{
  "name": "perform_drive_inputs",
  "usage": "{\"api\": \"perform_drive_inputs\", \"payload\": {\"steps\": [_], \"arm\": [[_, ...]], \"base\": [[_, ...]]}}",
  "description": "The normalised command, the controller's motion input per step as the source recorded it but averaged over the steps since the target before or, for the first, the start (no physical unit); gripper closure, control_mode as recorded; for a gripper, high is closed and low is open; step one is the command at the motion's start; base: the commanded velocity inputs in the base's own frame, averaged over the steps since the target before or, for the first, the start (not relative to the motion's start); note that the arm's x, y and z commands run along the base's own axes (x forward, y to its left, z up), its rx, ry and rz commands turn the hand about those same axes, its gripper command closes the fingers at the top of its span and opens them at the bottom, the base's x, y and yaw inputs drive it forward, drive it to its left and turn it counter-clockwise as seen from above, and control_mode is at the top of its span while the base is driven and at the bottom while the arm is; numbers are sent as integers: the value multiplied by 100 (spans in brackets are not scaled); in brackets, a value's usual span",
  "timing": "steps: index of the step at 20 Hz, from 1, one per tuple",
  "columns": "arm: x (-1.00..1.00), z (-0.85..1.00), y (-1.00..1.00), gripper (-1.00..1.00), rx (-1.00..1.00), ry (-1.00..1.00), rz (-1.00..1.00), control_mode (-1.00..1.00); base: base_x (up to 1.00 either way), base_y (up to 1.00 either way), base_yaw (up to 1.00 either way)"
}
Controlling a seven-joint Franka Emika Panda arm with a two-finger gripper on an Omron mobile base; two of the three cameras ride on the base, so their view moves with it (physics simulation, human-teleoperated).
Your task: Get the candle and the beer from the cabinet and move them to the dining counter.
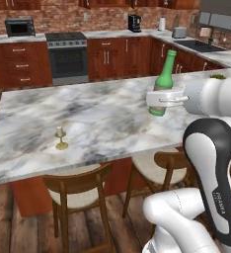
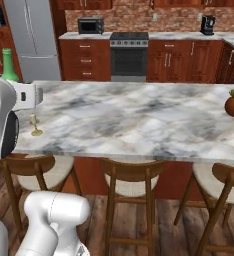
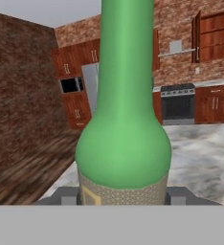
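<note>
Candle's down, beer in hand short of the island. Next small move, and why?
Probably drive forward to bring the beer over the dining counter first. The gripper holds it upright short of the counter, well right of the candle, so it should land clear.

Light is even and soft throughout, bright enough to read every surface, with no single source to be made out. The marble bench [image 1: 102,118] shows no glare, only a faint dull sheen. The candle [image 1: 61,138] throws a small weak shadow at its base. The beer [image 3: 124,119] looks flat and matte at close range, its label coarse and pixelled. Edges are sharp, free of blur or bending.
</note>
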Motion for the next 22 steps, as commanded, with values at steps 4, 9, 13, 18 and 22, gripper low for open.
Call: {"api": "perform_drive_inputs", "payload": {"steps": [4, 9, 13, 18, 22], "arm": [[0, 0, 0, 100, 0, 0, 0, 100], [0, 0, 0, 100, 0, 0, 0, 100], [0, 0, 0, 100, 0, 0, 0, 100], [0, 0, 0, 100, 0, 0, 0, 100], [0, 0, 0, 100, 0, 0, 0, 100]], "base": [[58, -34, 10], [73, -17, 3], [74, -14, 8], [67, -9, 10], [66, -1, 2]]}}
